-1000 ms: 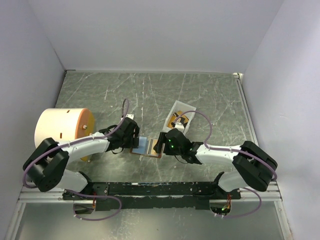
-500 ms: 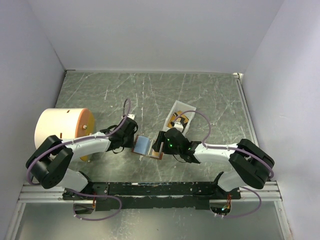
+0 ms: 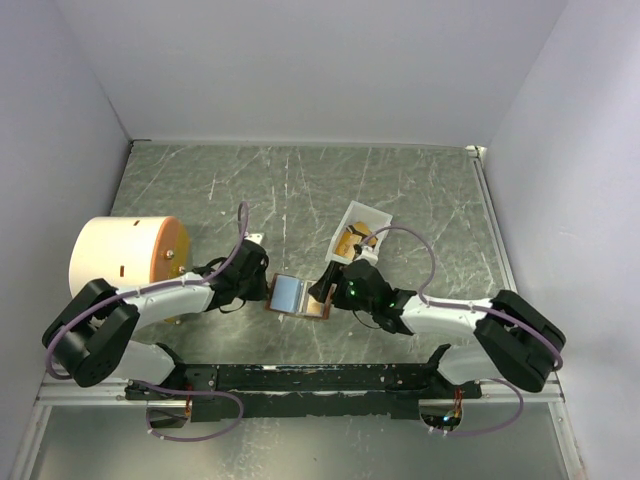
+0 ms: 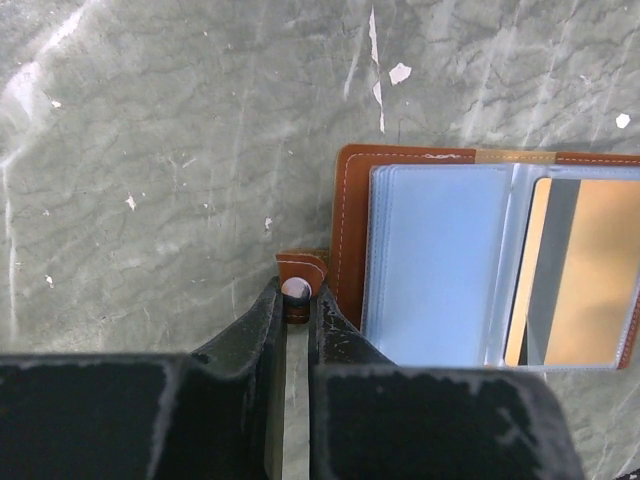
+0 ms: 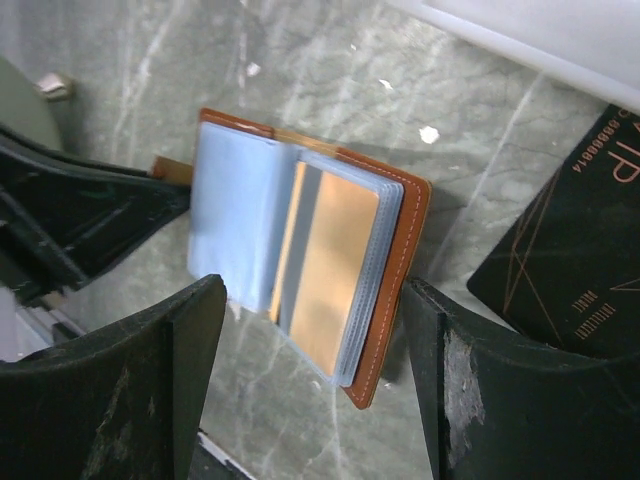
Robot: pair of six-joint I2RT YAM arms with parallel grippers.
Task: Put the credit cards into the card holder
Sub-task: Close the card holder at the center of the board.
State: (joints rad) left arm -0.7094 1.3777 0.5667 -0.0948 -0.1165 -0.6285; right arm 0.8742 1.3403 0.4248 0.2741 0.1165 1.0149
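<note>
The card holder (image 3: 289, 295) lies open on the table, brown leather with light-blue sleeves (image 4: 440, 265). A tan-orange credit card (image 5: 335, 268) sits in its right-hand sleeve (image 4: 585, 270). My left gripper (image 4: 297, 300) is shut on the holder's small brown snap tab (image 4: 300, 272), at the holder's left edge (image 3: 264, 290). My right gripper (image 5: 312, 300) stands open, its fingers on either side of the holder's near end without touching it (image 3: 322, 294). A dark credit card (image 5: 565, 245) with gold lines lies flat on the table to the right.
A white tray (image 3: 363, 214) holding dark and orange cards sits just behind the right gripper; its rim (image 5: 520, 30) shows in the right wrist view. A large pale-orange drum (image 3: 125, 258) stands at the left, beside the left arm. White walls enclose three sides.
My left gripper has closed onto the holder's snap tab. The right gripper stayed open and rose slightly; the holder barely moved.
</note>
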